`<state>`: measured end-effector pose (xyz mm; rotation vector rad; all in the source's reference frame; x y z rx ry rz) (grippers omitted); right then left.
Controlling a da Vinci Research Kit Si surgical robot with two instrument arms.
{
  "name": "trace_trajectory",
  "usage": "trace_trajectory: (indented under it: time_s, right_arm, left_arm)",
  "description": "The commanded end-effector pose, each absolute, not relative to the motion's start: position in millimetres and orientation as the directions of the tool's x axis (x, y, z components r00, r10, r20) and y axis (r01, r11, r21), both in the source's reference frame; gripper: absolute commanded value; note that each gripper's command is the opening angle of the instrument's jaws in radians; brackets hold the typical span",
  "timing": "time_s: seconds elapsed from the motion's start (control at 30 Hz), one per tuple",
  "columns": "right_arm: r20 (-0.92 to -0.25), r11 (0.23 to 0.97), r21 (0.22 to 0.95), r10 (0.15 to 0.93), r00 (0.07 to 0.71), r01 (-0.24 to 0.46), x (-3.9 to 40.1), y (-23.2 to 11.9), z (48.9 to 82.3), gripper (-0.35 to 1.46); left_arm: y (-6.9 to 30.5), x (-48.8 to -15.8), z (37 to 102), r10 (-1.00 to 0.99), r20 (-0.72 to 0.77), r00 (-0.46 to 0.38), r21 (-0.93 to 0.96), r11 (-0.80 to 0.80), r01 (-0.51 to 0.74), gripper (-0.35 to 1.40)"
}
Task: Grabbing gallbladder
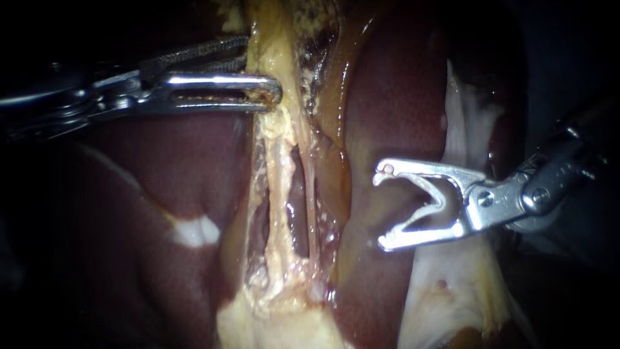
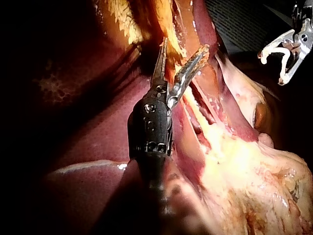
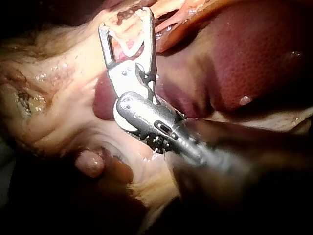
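Gallbladder tissue, pale yellow, runs down from the far centre of the endoscope view. It narrows into two thin tubes that lie taut over the dark red liver. The left instrument reaches it from the left with its jaws narrowly apart. One jaw passes behind the pale band and the other lies across its front, so both appear to bear on it. Judgement: the grip is placed high on the band so that a pull would stretch the tubes and open the gaps between them. The right instrument stands to the right of the tubes and apart from them. Its jaws are spread wide over the liver with an open pale clip between them, seemingly held ready.

Left wrist view: the left instrument shows a narrow V with a strip of yellow-orange gallbladder between the two jaws. Part of one jaw's toothed face is uncovered, so the bite looks shallow. Judgement: it could slip under traction. The right instrument hangs well beyond it, wide open and carrying an open pale clip. Liver lies beside and under the shaft.

Right wrist view: the right instrument is spread wide. Pale tissue shows ahead of its jaws, but no contact from two sides can be seen. Liver lies beside it. The left instrument is not seen here.
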<state>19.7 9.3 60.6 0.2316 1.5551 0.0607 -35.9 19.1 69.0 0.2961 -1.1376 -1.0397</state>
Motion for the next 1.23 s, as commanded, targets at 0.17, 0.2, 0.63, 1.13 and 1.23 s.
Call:
trace_trajectory:
  time_s: [0.17, 0.2, 0.63, 1.13, 1.23]
  right_arm:
    - [-0.983, 0.977, 0.185, 0.184, 0.019, 0.107, 19.7, 9.3, 60.5, 0.56]
    - [-0.983, 0.977, 0.185, 0.184, 0.019, 0.107, 19.7, 9.3, 60.5, 0.56]
    - [-0.983, 0.977, 0.185, 0.184, 0.019, 0.107, 19.7, 9.3, 60.5, 0.56]
    - [-0.983, 0.977, 0.185, 0.184, 0.019, 0.107, 19.7, 9.3, 60.5, 0.56]
    - [-0.983, 0.977, 0.185, 0.184, 0.019, 0.107, 19.7, 9.3, 60.6, 0.55]
  left_arm:
    - [19.1, -35.3, 70.3, -0.810, 0.585, 0.045, 0.667, 0.512, 0.542, 0.29]
    - [19.0, -35.2, 70.7, -0.813, 0.580, 0.047, 0.668, 0.508, 0.544, 0.27]
    - [18.7, -34.0, 71.0, -0.846, 0.531, 0.052, 0.685, 0.465, 0.561, -0.35]
    - [18.7, -33.9, 70.4, -0.858, 0.511, 0.052, 0.694, 0.448, 0.563, -0.35]
    - [18.6, -34.0, 70.3, -0.858, 0.510, 0.052, 0.695, 0.448, 0.562, -0.35]
